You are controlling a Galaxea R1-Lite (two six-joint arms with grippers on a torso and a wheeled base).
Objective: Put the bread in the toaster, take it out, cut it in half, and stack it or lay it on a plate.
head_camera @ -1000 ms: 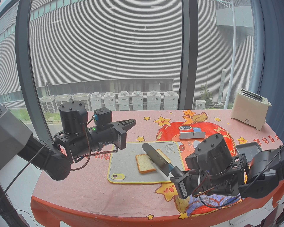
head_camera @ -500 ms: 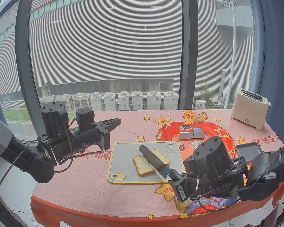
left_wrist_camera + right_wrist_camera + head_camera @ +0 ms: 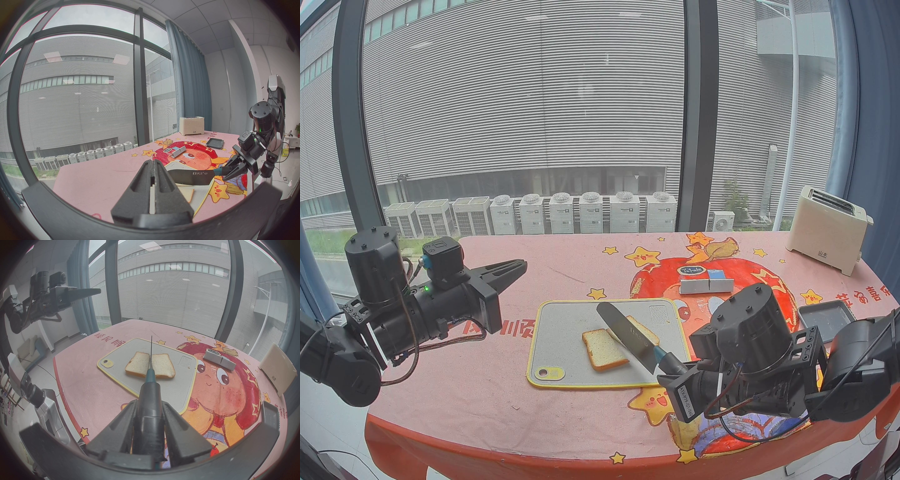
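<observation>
A slice of bread (image 3: 602, 349) (image 3: 137, 363) lies on the grey, yellow-rimmed cutting board (image 3: 562, 337) (image 3: 117, 357). My right gripper (image 3: 674, 370) (image 3: 150, 415) is shut on the handle of a knife (image 3: 626, 332) (image 3: 190, 177). The blade slants across the middle of the bread and hides that strip of it. My left gripper (image 3: 515, 267) (image 3: 152, 167) is shut on nothing and hangs over the table well left of the board. The cream toaster (image 3: 829, 229) (image 3: 277, 369) (image 3: 191, 125) stands at the far right corner. A dark square plate (image 3: 826, 316) (image 3: 215, 143) lies behind my right arm.
A small grey knife stand (image 3: 706, 282) (image 3: 219, 359) sits behind the board on the printed tablecloth. The window runs along the table's far edge. Bare cloth lies left of the board and in front of it.
My left arm has drawn back to the left, away from the board. The knife dipped toward the bread and came back up slightly; the bread shifted a little.
</observation>
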